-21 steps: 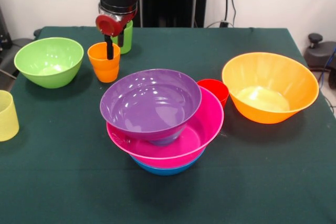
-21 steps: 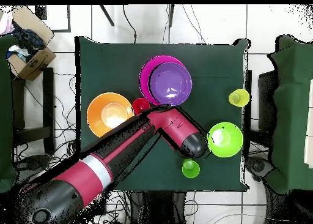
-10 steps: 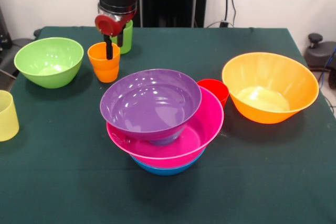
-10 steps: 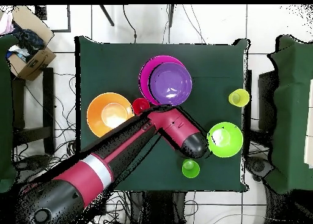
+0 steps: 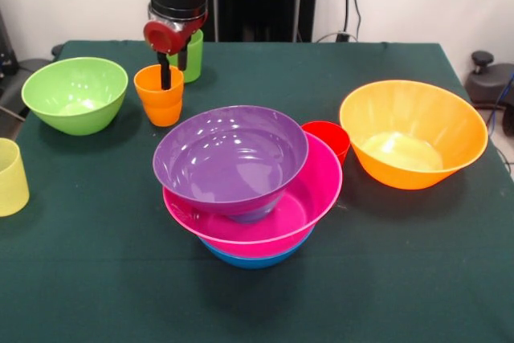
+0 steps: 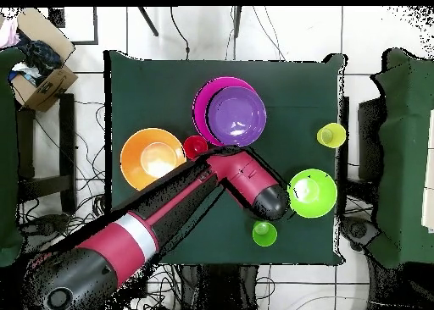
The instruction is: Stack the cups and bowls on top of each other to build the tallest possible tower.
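My gripper [image 5: 174, 70] hangs at the orange cup [image 5: 159, 100] and stands open. One finger dips inside the cup and the other is outside its rim, in front of the green cup [image 5: 194, 58]. In the overhead view the arm's head [image 6: 265, 200] hides both the gripper and the orange cup. The tower sits mid-table: a purple bowl [image 5: 230, 158] in a pink bowl [image 5: 312, 197] on a blue bowl [image 5: 253, 259]. A red cup [image 5: 330, 139] touches its far right side. The lime green bowl [image 5: 75, 94], yellow cup [image 5: 10, 176] and orange bowl [image 5: 413, 132] stand apart.
The green table cloth [image 5: 385, 279] runs to the table's edges. In the overhead view the arm [image 6: 161, 222] crosses the table between the orange bowl [image 6: 153, 158] and the green cup [image 6: 264, 233]. A cardboard box [image 6: 38, 65] sits off the table.
The gripper has risen a few pixels and drifted slightly left in the front view. The orange cup and all bowls have stayed in place.
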Controlling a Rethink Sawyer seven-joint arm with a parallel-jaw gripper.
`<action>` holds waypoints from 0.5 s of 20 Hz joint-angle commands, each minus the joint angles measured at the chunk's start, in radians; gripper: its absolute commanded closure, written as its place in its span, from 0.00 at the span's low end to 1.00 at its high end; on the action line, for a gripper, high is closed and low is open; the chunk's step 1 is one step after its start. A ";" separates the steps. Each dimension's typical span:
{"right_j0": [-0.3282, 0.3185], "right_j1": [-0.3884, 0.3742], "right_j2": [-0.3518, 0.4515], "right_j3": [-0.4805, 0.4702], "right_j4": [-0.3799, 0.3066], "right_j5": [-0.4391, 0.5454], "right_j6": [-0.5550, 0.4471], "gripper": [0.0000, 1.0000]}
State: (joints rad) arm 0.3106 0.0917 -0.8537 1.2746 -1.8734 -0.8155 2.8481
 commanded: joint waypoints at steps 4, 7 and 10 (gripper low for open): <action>-0.033 0.024 0.181 0.040 0.042 0.090 -0.169 0.00; -0.030 0.021 0.187 0.052 0.046 0.096 -0.181 0.00; -0.037 0.010 0.199 0.063 0.061 0.112 -0.211 0.00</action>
State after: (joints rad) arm 0.2940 0.0916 -0.8537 1.3076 -1.8709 -0.8151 2.8481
